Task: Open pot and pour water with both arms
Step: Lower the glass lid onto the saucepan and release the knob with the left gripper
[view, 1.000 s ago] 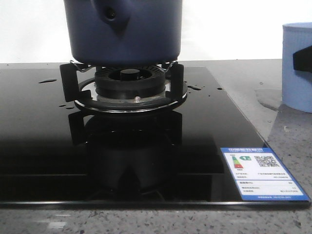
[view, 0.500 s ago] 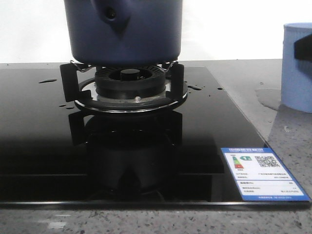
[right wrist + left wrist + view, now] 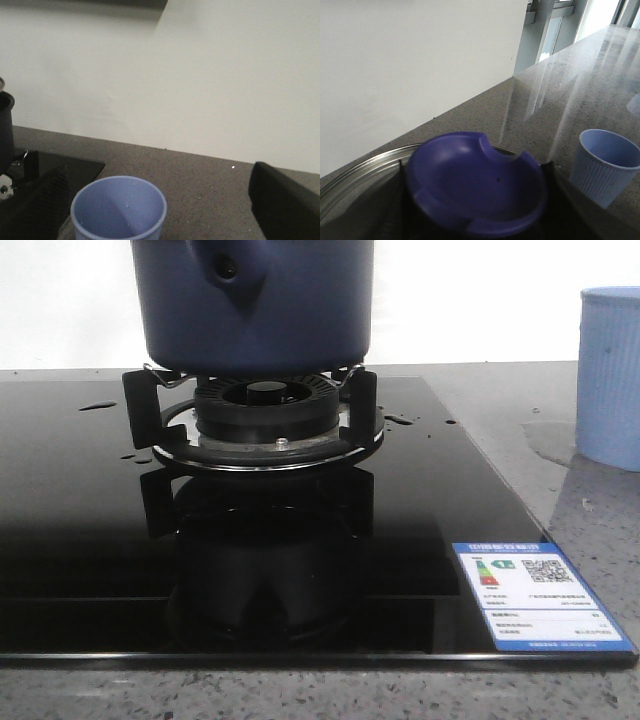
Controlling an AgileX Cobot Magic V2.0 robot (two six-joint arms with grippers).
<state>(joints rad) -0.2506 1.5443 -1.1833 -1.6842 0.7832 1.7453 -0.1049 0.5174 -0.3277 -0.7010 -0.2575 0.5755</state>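
Note:
The dark navy pot (image 3: 255, 305) stands on the gas burner (image 3: 262, 415); its top is cut off in the front view. In the left wrist view my left gripper (image 3: 476, 197) is shut on the lid's blue knob (image 3: 475, 182), with dark fingers (image 3: 551, 180) on both sides. The steel lid rim (image 3: 355, 175) shows beneath. I cannot tell whether the lid rests on the pot. My right gripper (image 3: 160, 210) is open, its fingers (image 3: 282, 200) wide on either side of the pale-blue cup (image 3: 118, 210), above its rim. The pot's edge (image 3: 6, 130) shows beside it.
The black glass hob (image 3: 90, 520) carries water drops and an energy label (image 3: 535, 595) at its front right corner. The pale-blue ribbed cup (image 3: 608, 375) stands on the grey stone counter (image 3: 590, 510) right of the hob; it also shows in the left wrist view (image 3: 606, 165). A white wall is behind.
The right gripper's black finger, seen beside the cup at the front view's right edge, rose and has left that view. The pot and cup have not moved.

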